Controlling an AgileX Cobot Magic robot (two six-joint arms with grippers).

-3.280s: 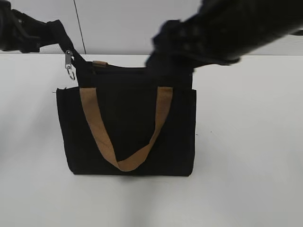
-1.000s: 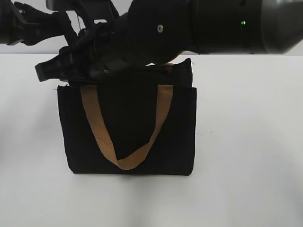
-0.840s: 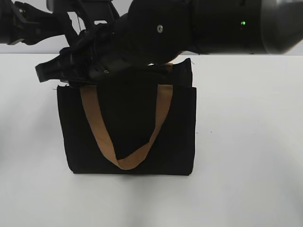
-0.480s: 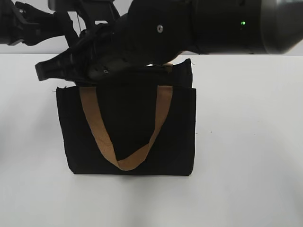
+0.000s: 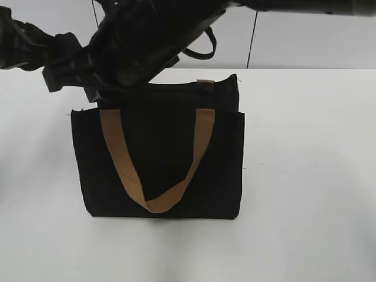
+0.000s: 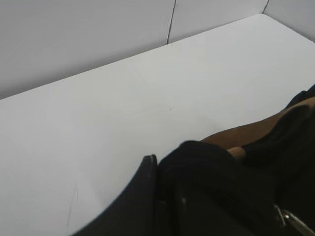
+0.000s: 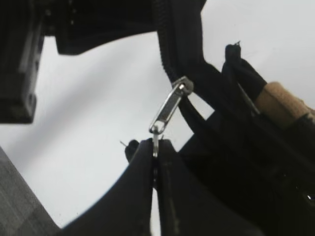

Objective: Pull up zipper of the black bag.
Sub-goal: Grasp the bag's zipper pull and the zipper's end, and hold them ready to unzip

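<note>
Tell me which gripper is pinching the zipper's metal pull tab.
The right gripper: its fingers close on the zipper pull tab. The left gripper grips black bag fabric instead.

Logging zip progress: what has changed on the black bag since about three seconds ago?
The right gripper has crossed from the bag's right end to its left, now pinching the pull tab. The left gripper still holds the left corner. The black bag stands where it did.

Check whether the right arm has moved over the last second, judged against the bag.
Yes. In the exterior view the right arm has risen and swung left: its thick barrel no longer crosses above the black bag, whose right top corner stays put.
</note>
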